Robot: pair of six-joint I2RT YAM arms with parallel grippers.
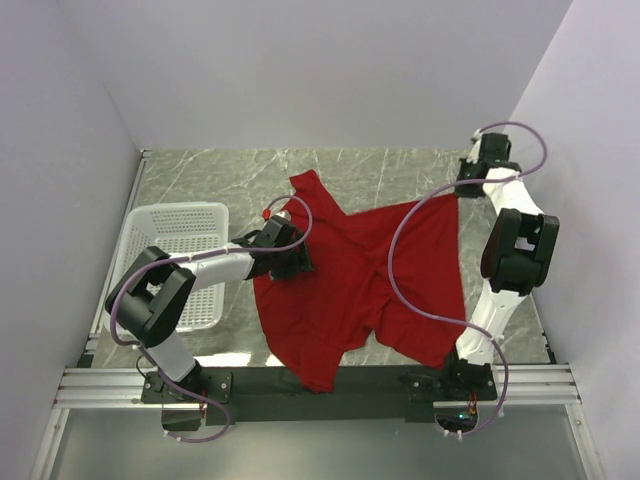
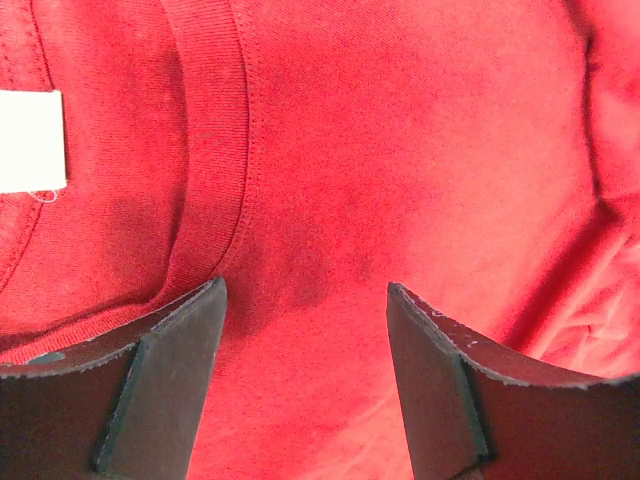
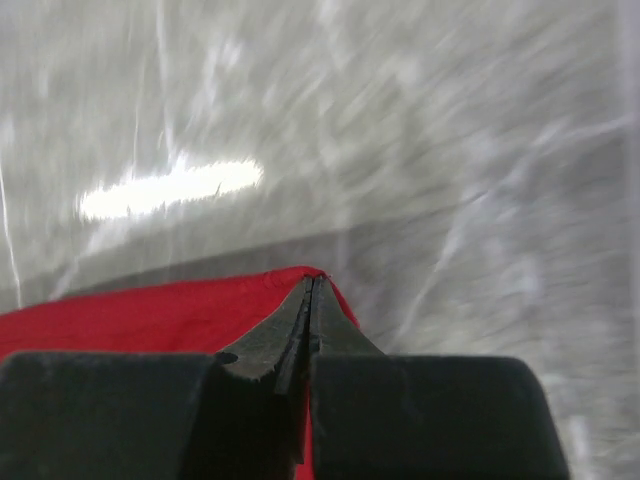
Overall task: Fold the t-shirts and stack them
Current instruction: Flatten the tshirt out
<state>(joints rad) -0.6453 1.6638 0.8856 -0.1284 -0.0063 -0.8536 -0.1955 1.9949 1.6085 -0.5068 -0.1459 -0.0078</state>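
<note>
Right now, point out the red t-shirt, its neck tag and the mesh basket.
t-shirt (image 1: pixel 350 290), top external view, middle of the spread cloth.
neck tag (image 2: pixel 30 140), left wrist view, centre of the tag.
mesh basket (image 1: pixel 178 228), top external view, bare mesh inside.

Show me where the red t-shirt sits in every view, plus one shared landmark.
Top external: t-shirt spread across the picture's middle.
Left wrist: t-shirt fills the frame behind the left gripper, jaws open; tag upper left.
Right wrist: t-shirt lower left, edge pinched in the right gripper, jaws shut.
Shared landmark: that pinched corner, far right in the top view.
</note>
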